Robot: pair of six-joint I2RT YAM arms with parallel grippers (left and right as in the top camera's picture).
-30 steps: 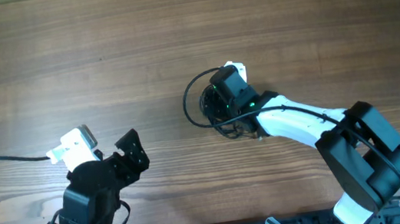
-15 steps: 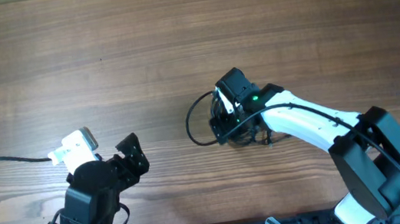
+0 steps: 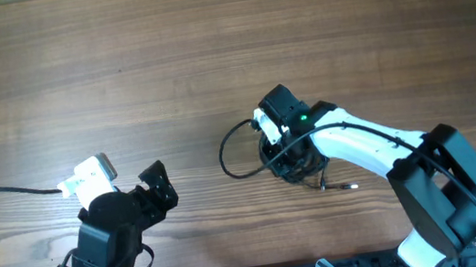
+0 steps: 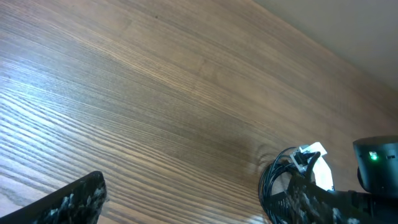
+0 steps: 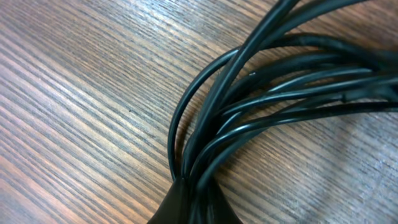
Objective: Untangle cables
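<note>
Untangling looks barely begun. The right gripper (image 3: 276, 143), jaws apparently clamped on the strands, holds the cables (image 3: 296, 170), which are bunched just off table centre toward 4 o'clock. One silvery plug tip (image 3: 349, 185) strays toward 4 o'clock; separate cables cannot be counted. The left gripper (image 3: 161, 182), at 8 o'clock, sits parted and empty.

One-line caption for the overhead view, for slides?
Right gripper at the tangled black cables; left gripper open, well apart, wooden table.
</note>
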